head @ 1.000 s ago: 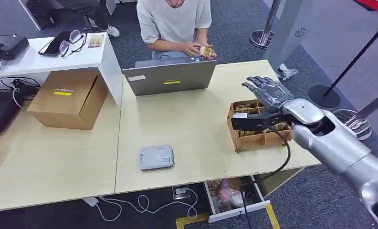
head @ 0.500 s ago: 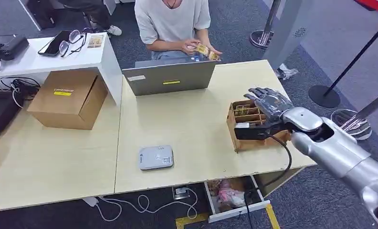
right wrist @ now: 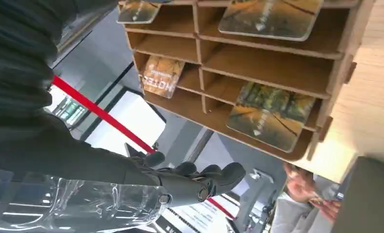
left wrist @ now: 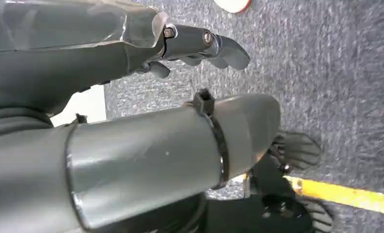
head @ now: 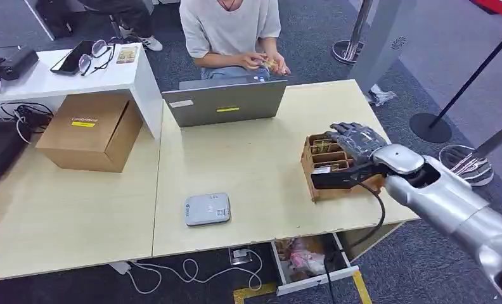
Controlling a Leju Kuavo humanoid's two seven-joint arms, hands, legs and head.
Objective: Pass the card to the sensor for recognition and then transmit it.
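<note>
- While it hovers over the brown slotted wooden card box (head: 328,166), the right hand (head: 356,140) holds nothing, fingers apart.
- Printed cards (right wrist: 271,115) lie in the box's compartments.
- Grey flat sensor pad (head: 207,209): well left of the box.
- Left hand (left wrist: 200,46): empty, fingers loosely curled.

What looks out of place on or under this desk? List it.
Under the desk's front edge, a drawer hangs open with pinkish clutter inside, and a white cable trails loose on the floor beside it. The card organizer itself sits upright.
</note>
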